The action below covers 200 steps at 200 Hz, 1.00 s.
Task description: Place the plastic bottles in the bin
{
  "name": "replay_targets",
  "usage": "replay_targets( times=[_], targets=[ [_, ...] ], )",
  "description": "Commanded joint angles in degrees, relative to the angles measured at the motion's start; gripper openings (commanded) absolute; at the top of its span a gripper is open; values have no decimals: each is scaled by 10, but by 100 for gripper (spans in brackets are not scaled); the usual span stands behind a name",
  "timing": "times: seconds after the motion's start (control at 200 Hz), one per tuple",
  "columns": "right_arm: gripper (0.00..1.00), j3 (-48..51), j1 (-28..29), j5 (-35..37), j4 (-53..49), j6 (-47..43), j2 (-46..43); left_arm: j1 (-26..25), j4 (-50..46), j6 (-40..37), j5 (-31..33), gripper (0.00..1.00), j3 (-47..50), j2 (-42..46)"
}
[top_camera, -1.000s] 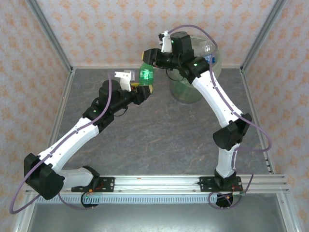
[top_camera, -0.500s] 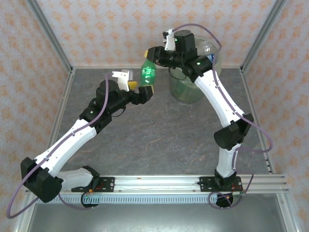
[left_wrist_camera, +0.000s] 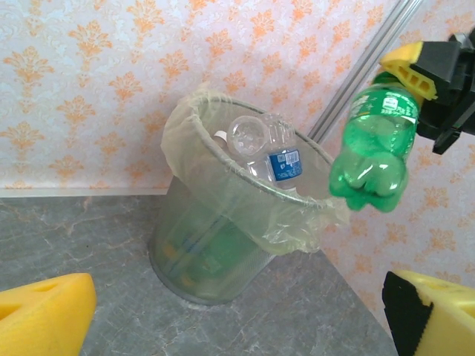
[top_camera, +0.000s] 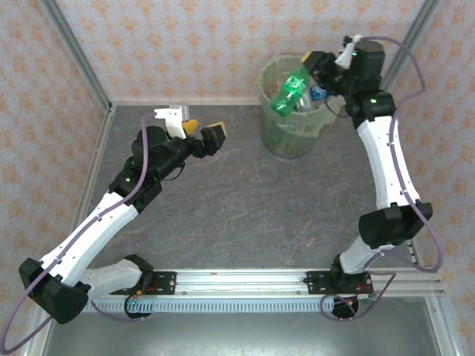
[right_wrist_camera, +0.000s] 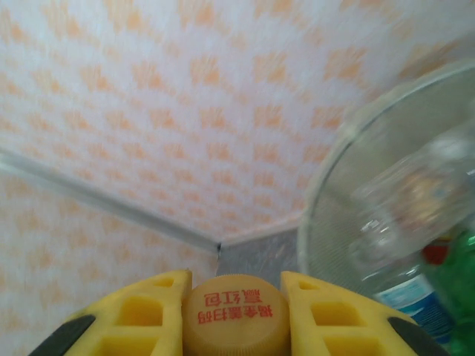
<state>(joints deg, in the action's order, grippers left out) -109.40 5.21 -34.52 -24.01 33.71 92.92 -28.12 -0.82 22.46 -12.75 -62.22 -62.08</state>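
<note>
Right now my right gripper is clamped narrow on the neck of a green bottle. In the right wrist view its yellow pads, ribbed with square cut-outs, sit on either side of the round tan cap, which has red characters printed on it. The green bottle is glossy translucent plastic with a lobed, bumpy base and a green label band. It hangs tilted, cap end in my fingers and base lowest. From overhead it lies above the mouth of the bin, its base overlapping the near-left rim.

My left gripper stands wide apart and empty above the table, well to the left of the bin. Its soft yellow foam pads show at the two lower corners of the left wrist view.

The bin is round and tapered, narrower at the foot, with pale-green see-through walls. A thin, wrinkled plastic bag lines it and folds loosely over the lip. Near the top inside lies a clear bottle, crumpled and ridged, with a blue label. Lower down, through the wall, I make out green shapes that may be more bottles, though the plastic blurs them too much to be sure.

The bin stands on a grey table veined like stone, close to the far corner, against wallpaper with an orange floral pattern.
</note>
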Motion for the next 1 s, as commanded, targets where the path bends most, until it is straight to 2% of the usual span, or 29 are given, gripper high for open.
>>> replay_targets(
  times=[0.0,0.125,0.27,0.556,0.796,0.891,0.916,0.996],
  targets=[
    [23,36,-40,0,49,50,-26,1,12,11,12,99,0,14],
    [23,94,-69,5,108,96,-40,1,11,11,18,99,1,18],
    [22,124,-74,36,142,130,-35,0,10,13,17,99,3,22],
    [24,130,-75,104,165,162,-4,0,7,20,25,99,17,41],
    [26,103,-73,106,149,161,44,1,3,23,30,99,24,50],
    [31,96,-67,106,136,145,57,1,5,25,31,99,27,52],
    [36,89,-66,106,126,138,62,0,6,25,32,99,27,52],
    [59,52,-65,104,80,111,80,0,3,24,32,99,25,50]
  ],
)
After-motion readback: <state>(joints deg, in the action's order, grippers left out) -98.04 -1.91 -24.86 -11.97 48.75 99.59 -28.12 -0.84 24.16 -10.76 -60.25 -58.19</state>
